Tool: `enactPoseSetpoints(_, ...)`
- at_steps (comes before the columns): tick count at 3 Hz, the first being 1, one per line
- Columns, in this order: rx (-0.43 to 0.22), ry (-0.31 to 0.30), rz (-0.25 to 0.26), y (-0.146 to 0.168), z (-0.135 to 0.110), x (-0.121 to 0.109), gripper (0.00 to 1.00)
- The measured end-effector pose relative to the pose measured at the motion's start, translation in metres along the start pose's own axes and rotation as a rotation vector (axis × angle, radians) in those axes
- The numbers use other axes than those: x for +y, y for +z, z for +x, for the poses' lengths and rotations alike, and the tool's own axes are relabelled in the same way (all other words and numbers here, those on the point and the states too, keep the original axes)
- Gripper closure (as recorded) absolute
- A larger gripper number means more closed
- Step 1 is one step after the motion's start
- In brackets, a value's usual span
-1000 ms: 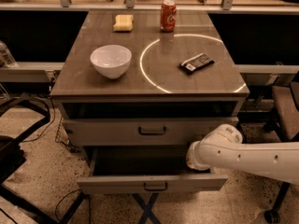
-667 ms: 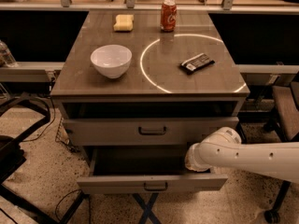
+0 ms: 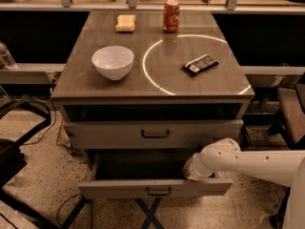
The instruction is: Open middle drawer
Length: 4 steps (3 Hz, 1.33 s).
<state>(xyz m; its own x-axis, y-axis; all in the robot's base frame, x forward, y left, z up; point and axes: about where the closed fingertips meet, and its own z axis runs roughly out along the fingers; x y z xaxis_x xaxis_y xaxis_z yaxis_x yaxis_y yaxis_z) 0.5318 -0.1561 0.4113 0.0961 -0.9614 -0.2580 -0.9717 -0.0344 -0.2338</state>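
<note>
At the bottom of the frame the middle drawer point(image 3: 114, 189) stands pulled well out of the cabinet. Its low front and small dark handle point(image 3: 158, 191) are nearest the camera, and its shadowed inside is open to view. The white arm point(image 3: 248, 160) comes in from the lower right. Its claw point(image 3: 189, 170) sits inside the drawer's right end, just behind the front; whether it is apart or together cannot be told. Against a second ago the drawer's front lies in the same place, while the arm's tip has sunk slightly down and left. The pull therefore looks unfinished, and probably more pulling remains. Just above, the taller-fronted drawer point(image 3: 105, 135) sits with a dark gap over it. Higher up, the bench point(image 3: 81, 87) carries a white bowl point(image 3: 113, 62) at centre left and a dark wrapped bar point(image 3: 200, 64) inside a ring of light point(image 3: 144, 66). Farthest off, a red can point(image 3: 171, 15) and a yellow sponge point(image 3: 125, 23) stand near the upper edge.
</note>
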Motion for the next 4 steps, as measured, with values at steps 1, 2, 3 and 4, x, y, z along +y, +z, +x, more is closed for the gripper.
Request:
enactPoseSetpoints(1, -0.014, 0.009, -0.041, 0.013, 0.000, 0.021, 1.00)
enactPoseSetpoints(2, 0.020, 0.003, -0.086, 0.005, -0.004, 0.047, 1.00)
enactPoseSetpoints(3, 0.084, 0.019, -0.125, -0.025, -0.008, 0.091, 1.00)
enactPoseSetpoints(4, 0.123, 0.035, -0.195, -0.046, -0.014, 0.142, 1.00)
